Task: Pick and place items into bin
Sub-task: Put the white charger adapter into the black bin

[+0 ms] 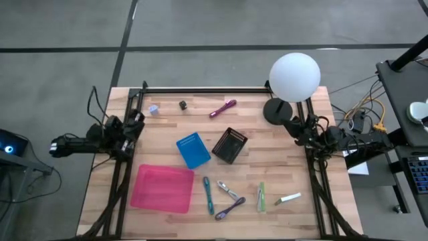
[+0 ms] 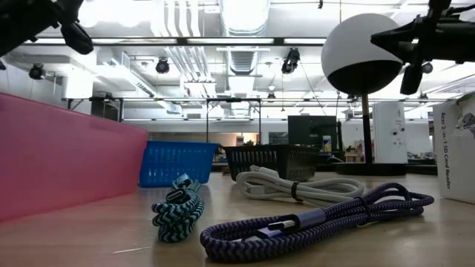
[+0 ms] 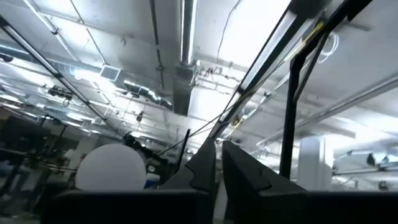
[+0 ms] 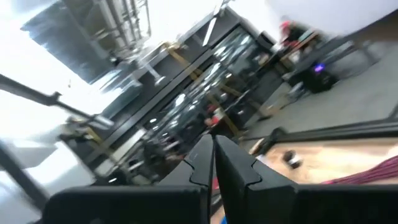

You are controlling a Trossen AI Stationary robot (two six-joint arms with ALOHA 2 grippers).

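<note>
Both arms wait at the table's sides, lifted off the wood. My left gripper (image 1: 139, 120) (image 3: 219, 148) sits at the left edge, shut and empty. My right gripper (image 1: 293, 124) (image 4: 213, 139) sits at the right edge by the lamp's base, also shut and empty. Loose items lie flat on the table. Near the front are a teal braided cable (image 1: 208, 194) (image 2: 178, 209), a white cable (image 1: 227, 190) (image 2: 297, 190), a purple cable (image 1: 229, 209) (image 2: 319, 219), a green item (image 1: 261, 197) and a white stick (image 1: 289, 199). Toward the far edge lie another purple cable (image 1: 223, 108), a dark bit (image 1: 182, 104) (image 4: 290, 160) and a lilac bit (image 1: 154, 109).
A pink bin (image 1: 162, 188) (image 2: 59, 159) stands near the front left. A blue basket (image 1: 193, 149) (image 2: 178, 163) and a black basket (image 1: 230, 144) (image 2: 271, 159) stand mid-table. The white globe lamp (image 1: 294, 77) stands at the far right corner. A dark frame rail (image 1: 200, 90) runs round the table.
</note>
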